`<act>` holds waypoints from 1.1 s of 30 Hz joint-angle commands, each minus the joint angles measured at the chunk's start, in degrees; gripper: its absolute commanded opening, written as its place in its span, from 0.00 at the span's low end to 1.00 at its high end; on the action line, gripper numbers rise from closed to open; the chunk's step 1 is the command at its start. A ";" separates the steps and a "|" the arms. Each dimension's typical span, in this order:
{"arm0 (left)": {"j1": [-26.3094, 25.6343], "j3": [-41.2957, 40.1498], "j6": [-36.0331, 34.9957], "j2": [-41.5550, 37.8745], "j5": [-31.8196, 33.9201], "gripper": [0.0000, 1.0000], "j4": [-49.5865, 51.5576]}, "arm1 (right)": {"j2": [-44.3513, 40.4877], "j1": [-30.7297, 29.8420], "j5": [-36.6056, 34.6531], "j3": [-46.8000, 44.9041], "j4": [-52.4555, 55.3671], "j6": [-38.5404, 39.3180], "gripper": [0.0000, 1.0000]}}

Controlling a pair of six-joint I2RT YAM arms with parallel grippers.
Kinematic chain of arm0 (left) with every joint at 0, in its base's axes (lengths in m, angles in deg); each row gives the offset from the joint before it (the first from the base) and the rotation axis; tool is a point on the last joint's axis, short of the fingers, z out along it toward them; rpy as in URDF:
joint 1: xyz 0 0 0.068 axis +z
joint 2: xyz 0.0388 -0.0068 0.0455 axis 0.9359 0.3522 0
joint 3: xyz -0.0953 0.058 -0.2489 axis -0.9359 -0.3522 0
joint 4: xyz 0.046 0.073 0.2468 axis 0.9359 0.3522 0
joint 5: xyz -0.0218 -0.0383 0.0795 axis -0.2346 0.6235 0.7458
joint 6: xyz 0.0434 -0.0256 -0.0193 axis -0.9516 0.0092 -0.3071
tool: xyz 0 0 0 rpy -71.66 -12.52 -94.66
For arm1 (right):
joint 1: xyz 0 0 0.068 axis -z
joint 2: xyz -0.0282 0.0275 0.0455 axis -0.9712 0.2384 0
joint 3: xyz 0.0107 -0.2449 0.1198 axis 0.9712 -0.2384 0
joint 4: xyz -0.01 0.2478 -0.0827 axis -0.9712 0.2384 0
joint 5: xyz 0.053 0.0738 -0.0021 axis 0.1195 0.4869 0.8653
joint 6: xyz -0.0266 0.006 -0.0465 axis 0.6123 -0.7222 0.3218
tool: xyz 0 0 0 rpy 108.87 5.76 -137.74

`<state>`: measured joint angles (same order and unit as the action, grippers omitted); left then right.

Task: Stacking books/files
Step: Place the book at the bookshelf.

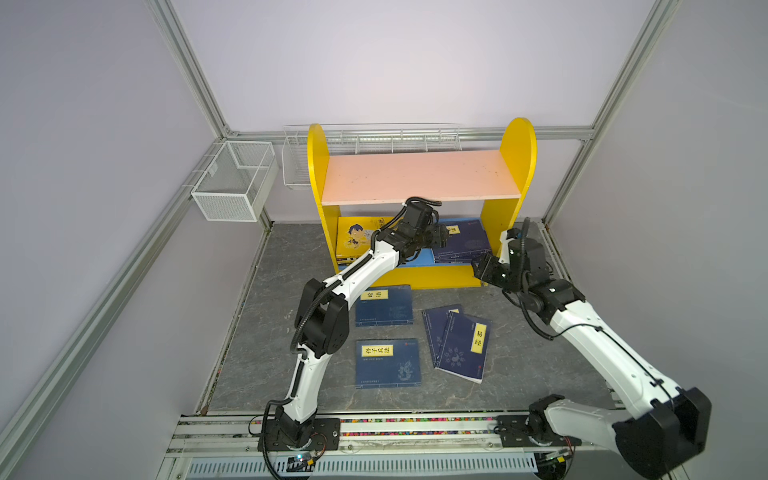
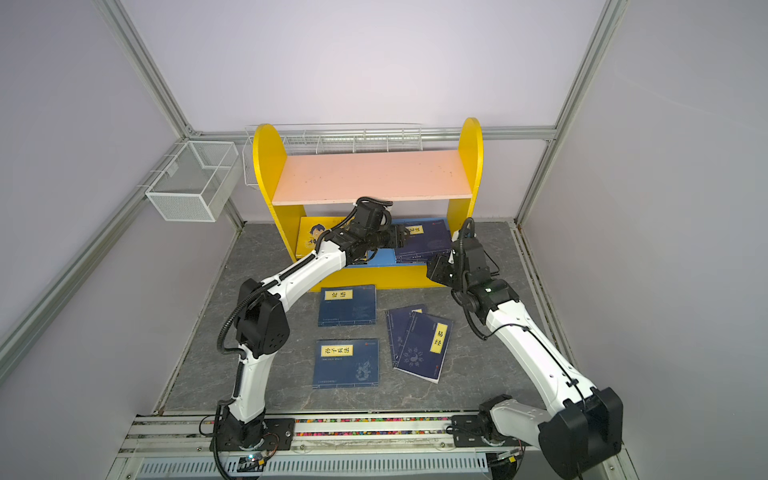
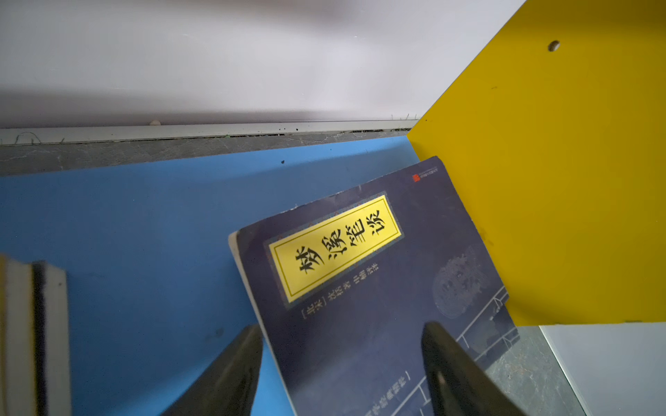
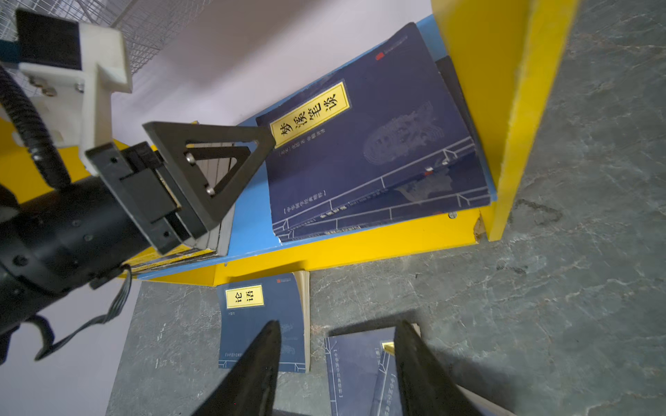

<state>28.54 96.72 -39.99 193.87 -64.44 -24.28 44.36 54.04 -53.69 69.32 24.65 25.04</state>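
My left gripper (image 3: 340,326) hangs spread and empty over the navy stack (image 1: 467,245) at the right end of the blue lower shelf (image 3: 144,234). My right gripper (image 4: 340,324), also spread, hovers off that shelf's front right corner. Four navy books (image 1: 384,305) lie on the desk (image 1: 540,365).

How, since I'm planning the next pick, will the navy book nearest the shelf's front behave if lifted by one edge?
The navy book looks like a thin paperback, so it would probably sag. It lies flat on the table, so getting under an edge may be hard. Its smooth cover may slide if pushed.
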 commanded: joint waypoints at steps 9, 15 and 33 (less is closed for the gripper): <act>0.66 -21.35 -2.45 -15.75 6.72 0.72 -13.74 | 8.01 -1.18 -4.37 8.10 8.72 8.16 0.54; -0.82 -37.26 -1.20 -30.57 12.25 0.73 -22.24 | 11.80 -2.44 -7.14 10.00 11.17 10.90 0.54; 5.07 -36.97 -2.71 -25.88 10.46 0.74 -22.59 | 11.65 -7.05 -3.41 8.06 8.14 10.57 0.54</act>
<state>32.67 56.97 -40.05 165.89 -56.11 -49.02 57.23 47.83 -58.80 78.30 34.57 34.73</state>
